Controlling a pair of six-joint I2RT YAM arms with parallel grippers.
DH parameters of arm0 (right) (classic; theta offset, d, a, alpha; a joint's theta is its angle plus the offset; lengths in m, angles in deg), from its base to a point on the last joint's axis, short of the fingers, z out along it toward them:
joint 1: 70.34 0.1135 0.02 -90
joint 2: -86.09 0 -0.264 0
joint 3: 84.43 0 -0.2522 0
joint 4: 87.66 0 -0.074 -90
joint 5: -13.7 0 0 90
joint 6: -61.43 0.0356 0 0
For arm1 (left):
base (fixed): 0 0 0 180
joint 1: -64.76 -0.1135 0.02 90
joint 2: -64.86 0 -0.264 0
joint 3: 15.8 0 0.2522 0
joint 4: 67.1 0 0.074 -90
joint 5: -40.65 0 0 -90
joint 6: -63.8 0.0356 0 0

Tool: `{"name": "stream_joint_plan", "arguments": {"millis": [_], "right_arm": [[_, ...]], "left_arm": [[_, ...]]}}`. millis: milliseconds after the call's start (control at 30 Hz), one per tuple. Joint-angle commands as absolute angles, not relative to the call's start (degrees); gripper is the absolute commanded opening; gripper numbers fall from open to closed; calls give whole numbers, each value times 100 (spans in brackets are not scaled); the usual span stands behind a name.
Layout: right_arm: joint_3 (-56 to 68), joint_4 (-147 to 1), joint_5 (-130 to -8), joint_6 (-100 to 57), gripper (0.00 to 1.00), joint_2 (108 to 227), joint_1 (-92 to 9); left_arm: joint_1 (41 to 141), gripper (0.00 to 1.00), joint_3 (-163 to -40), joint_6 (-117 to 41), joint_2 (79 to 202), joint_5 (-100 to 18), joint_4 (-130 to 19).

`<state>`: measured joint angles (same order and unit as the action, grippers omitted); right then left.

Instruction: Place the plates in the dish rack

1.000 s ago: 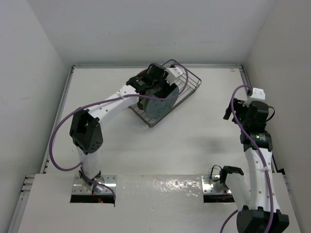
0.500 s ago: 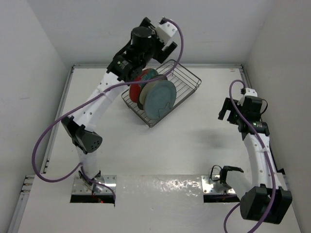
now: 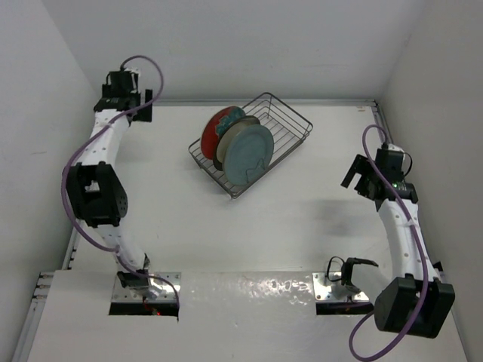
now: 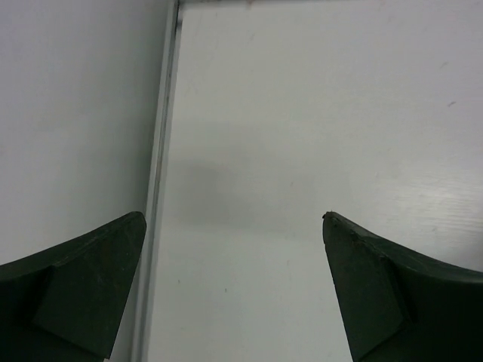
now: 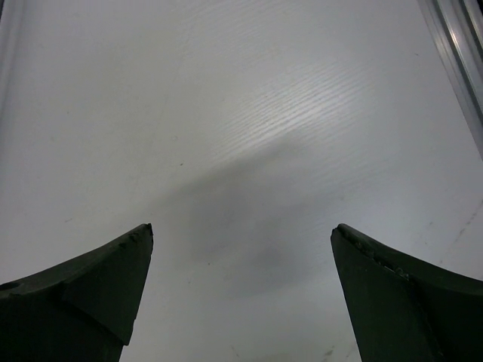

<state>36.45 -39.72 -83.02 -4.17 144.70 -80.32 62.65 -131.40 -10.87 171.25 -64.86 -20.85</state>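
Left claw [image 4: 234,219] is spread wide and holding nothing, just bare white table [image 4: 317,136] showing between the two dark fingers [image 4: 83,264]. The left wall [image 4: 75,113] runs close along that side, and the pale edge rail [image 4: 158,188] sits just inside my left finger, so it's tight to the left and open to the right. From above, the left claw [image 3: 143,105] hangs at the far left corner, well apart from the dish rack [image 3: 296,121]. Right claw [image 5: 241,226] is also gaping and empty over plain tabletop, with the metal edge rail [image 5: 462,60] cutting across the upper right corner. From overhead, the right claw [image 3: 353,173] sits near the right wall, with a broad stretch of table between it and the rack. The rack lies at an angle towards the far middle, and the plates stand on edge at its near-left end. The red plate [image 3: 211,130] is outermost on the left and the grey-teal plate [image 3: 247,156] faces front. There are paler rims [image 3: 232,136] between them that I can't separate cleanly. The rack's far-right end shows only bare wire.
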Motion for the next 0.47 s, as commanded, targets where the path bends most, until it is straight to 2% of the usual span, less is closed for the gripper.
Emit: {"name": "stream_joint_plan", "arguments": {"millis": [0,67,433], "right_arm": [[3487,-3961,-8842,-89,99,14313,-8036],[3671,-4101,-9418,435,99,14086,-8036],[3717,-4103,-9844,694,99,13979,-8036]], "left_arm": [[6002,100,-12503,-1908,16498,-5683,-2301],[6001,100,-11786,-1873,16200,-5665,-2494],[6001,100,-10910,-1952,15741,-5348,-2847]]}}
